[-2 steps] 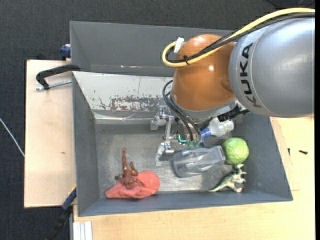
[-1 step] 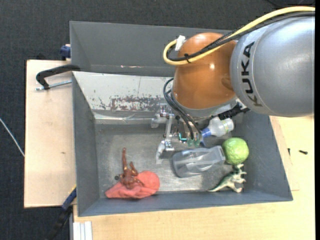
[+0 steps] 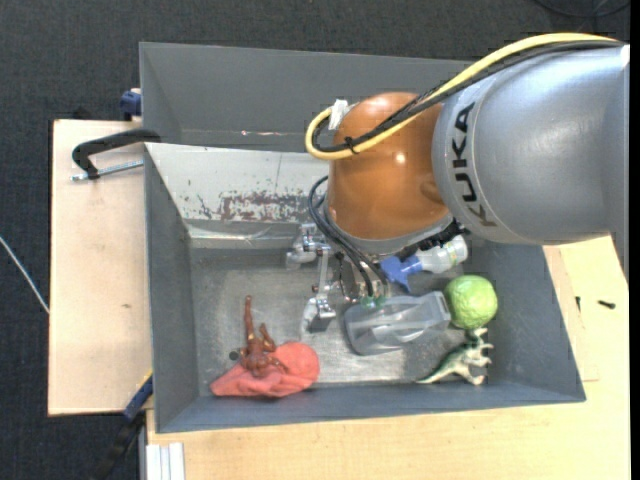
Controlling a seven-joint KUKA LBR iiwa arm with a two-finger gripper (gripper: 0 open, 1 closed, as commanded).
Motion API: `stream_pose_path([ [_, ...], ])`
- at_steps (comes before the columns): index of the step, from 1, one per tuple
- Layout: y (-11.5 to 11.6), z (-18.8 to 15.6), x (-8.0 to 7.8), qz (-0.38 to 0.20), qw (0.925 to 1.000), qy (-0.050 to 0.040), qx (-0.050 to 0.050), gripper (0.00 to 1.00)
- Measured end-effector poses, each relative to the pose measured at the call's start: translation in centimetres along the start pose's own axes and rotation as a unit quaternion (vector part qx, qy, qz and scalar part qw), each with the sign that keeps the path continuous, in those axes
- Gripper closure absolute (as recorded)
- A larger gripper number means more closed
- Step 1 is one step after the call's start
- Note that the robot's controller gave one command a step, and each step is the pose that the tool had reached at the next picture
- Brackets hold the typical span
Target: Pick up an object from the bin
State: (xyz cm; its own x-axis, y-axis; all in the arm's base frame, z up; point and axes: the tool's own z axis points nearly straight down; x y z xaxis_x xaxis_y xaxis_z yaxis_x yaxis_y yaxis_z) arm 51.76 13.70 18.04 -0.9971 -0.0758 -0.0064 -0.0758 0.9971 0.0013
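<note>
Several small things lie on the floor of the bin [image 3: 166,298], and none looks lifted yet. The gripper [image 3: 322,293] is low in the middle of the bin, just left of a clear plastic bottle [image 3: 400,320] lying on its side. Whether it is spread or pressed together I cannot tell. A green ball [image 3: 471,301] and a pale toy dinosaur [image 3: 458,365] sit to the right, and a red lump [image 3: 272,374] with a brown figure [image 3: 258,340] sits front left. By my reckoning, grasp and lift are both to come.

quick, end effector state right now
end effector: cannot be told whether open or closed; it is low in the bin, just left of the clear bottle
</note>
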Motion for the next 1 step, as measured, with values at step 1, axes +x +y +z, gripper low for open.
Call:
stream_pose_path([
  [1,3.25,5.82,1.15,-0.086,0.9963,0.0003,0.000,0.00],
])
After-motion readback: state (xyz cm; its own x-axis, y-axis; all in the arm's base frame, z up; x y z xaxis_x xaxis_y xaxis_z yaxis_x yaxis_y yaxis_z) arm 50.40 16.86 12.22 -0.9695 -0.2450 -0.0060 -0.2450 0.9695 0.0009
